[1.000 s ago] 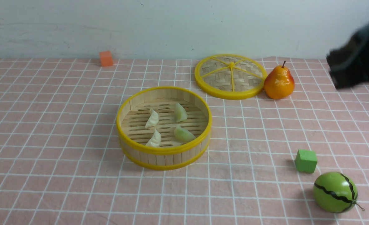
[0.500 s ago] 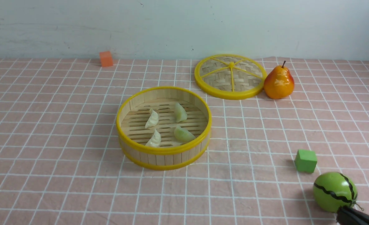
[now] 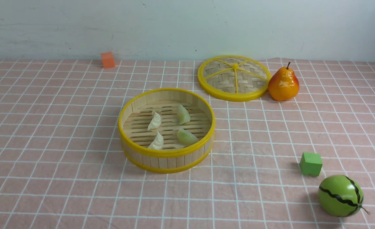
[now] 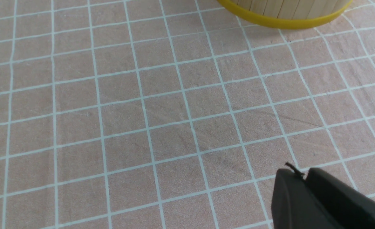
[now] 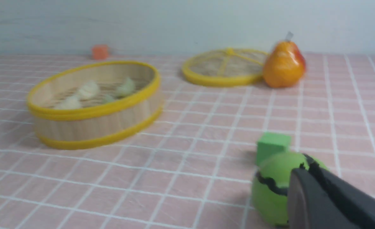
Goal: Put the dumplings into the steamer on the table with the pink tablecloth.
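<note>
On the pink table: the steamer (image 3: 166, 130) sits mid-cloth with all four dumplings (image 3: 169, 129) lying on its slatted floor, two cream-white on the left side, two pale green on the right side.
Just changed: the right arm filled the upper right of the front view a second ago, showed only as a dark tip at the lower right edge half a second ago, and is now gone from that view.
Meaning: no dumpling remains on the pink tablecloth (image 3: 63, 127); the task looks finished and the arms are retiring.
Right gripper (image 5: 305, 186): jaws clenched, empty, held well above the table near the toy watermelon (image 3: 340, 195).
Left gripper (image 4: 297, 178): fingers nearly together, a thin slit between them, gripping nothing, above bare cloth near the steamer's base.
Around: woven lid (image 3: 234, 77) touching a pear (image 3: 283, 84) at the back; green cube (image 3: 310, 163) near the watermelon; orange cube (image 3: 107, 59) by the wall.
In the way: nothing lies over the steamer.
</note>
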Tool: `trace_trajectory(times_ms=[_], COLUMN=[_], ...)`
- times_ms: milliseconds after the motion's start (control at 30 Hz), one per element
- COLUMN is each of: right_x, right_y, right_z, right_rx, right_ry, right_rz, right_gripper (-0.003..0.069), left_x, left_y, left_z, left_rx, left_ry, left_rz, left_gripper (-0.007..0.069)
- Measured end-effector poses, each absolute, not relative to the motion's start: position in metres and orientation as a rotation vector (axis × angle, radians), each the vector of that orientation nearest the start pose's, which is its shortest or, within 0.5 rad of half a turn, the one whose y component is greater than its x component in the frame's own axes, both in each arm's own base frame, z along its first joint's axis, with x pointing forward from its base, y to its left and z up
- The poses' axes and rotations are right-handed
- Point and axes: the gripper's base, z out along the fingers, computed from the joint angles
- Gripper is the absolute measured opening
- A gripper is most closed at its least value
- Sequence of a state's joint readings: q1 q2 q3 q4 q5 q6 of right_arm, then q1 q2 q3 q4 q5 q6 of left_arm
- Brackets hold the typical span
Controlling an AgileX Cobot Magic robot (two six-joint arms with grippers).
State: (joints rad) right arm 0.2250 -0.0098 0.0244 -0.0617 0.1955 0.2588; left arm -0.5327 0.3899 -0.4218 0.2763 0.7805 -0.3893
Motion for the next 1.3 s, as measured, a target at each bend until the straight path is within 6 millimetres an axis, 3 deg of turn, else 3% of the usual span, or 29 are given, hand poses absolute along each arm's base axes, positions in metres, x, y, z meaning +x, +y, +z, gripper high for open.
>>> trace_trajectory(times_ms=[100, 300, 1100, 1300], right_x=[0.054, 0.052, 0.051, 0.051], right_y=[0.007, 0.007, 0.007, 0.007], right_z=[0.18, 0.174, 0.173, 0.173], right_rx=[0.086, 0.083, 0.085, 0.083], right_ry=[1.782, 1.879, 1.887, 1.887], right_rz=[0.261, 0.221, 0.227, 0.225], right_gripper=[-0.0002, -0.0002, 0.0028, 0.0036], left_x=[0.07, 0.07, 0.07, 0.053], left_y=[-0.021, -0.021, -0.021, -0.007], left_z=[0.264, 0.264, 0.264, 0.261], left_rx=[0.27, 0.27, 0.27, 0.154], left_ry=[2.189, 2.19, 2.18, 1.887], left_rz=[-0.191, -0.189, -0.194, -0.218], left_gripper=[0.0057, 0.0064, 0.0092, 0.0092])
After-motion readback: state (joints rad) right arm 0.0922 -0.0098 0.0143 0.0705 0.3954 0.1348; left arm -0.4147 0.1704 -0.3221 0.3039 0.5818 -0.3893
